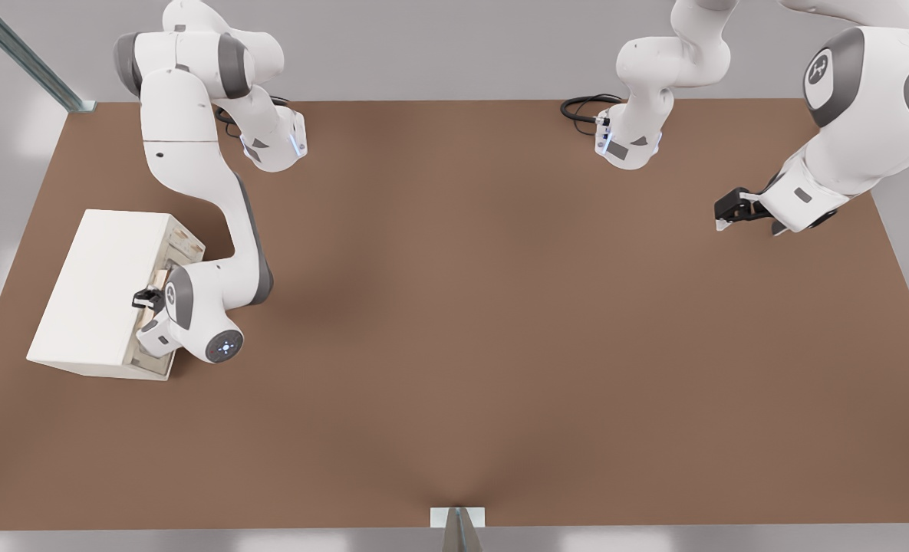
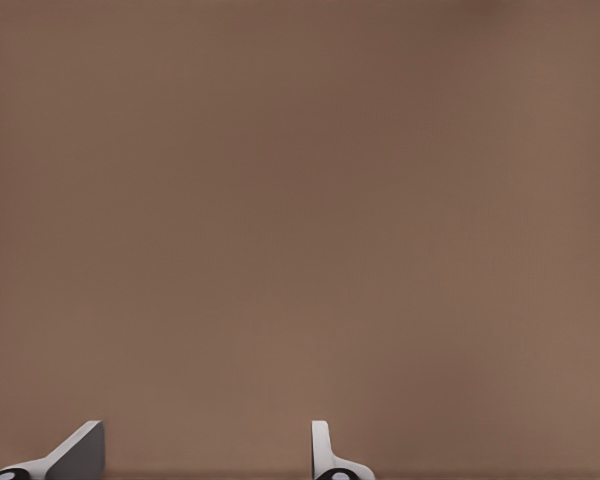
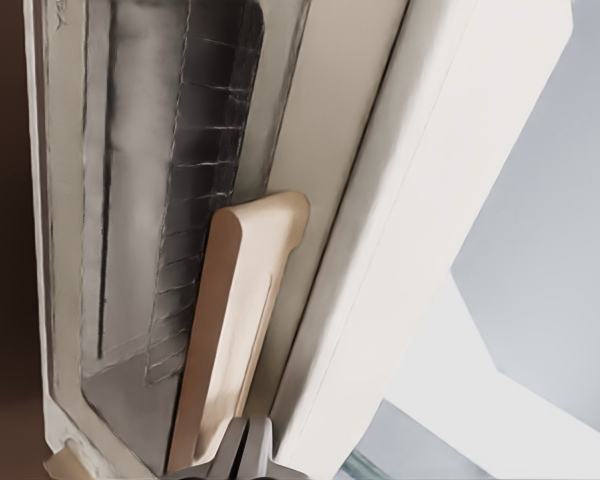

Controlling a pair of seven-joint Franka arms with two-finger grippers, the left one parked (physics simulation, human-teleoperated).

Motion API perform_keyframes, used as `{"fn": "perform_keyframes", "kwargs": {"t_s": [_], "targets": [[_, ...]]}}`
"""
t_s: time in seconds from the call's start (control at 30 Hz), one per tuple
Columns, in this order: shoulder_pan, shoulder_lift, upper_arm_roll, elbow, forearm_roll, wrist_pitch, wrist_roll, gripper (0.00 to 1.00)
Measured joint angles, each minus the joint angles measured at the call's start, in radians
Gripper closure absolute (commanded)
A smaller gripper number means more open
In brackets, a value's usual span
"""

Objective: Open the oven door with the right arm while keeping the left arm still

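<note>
The right arm point(image 1: 193, 307) hides most of the oven door point(image 1: 164, 264), the handle point(image 3: 238, 320) runs out of frame by the jaws, and the gripper point(image 1: 146, 299) grip is unclear.

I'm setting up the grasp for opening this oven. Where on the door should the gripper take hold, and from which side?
Probably the long pale bar handle on the oven door: it stands proud of the window near the door's top edge. Come from the door's front, on the front view's right, where the gripper sits now, one finger on each long side of the bar.

Your setting: flat matte brown worktop point(image 1: 500, 322); plain pale grey wall point(image 1: 423, 46) behind; slanted metal strut point(image 1: 21, 54), corner.
</note>
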Motion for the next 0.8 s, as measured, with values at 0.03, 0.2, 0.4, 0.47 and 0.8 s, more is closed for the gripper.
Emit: {"fn": "perform_keyframes", "kwargs": {"t_s": [0.03, 0.2, 0.4, 0.47, 0.8], "targets": [[0.001, 0.001, 0.0, -0.001, -0.002, 0.001, 0.0, 0.79], [0.008, 0.008, 0.001, -0.001, -0.008, 0.005, 0.002, 0.79], [0.036, 0.002, 0.009, 0.044, -0.006, 0.002, 0.0, 0.79], [0.064, 0.004, 0.01, 0.111, 0.039, -0.004, -0.002, 0.79], [-0.093, -0.339, 0.018, 0.359, 0.685, -0.032, -0.085, 0.0]]}}
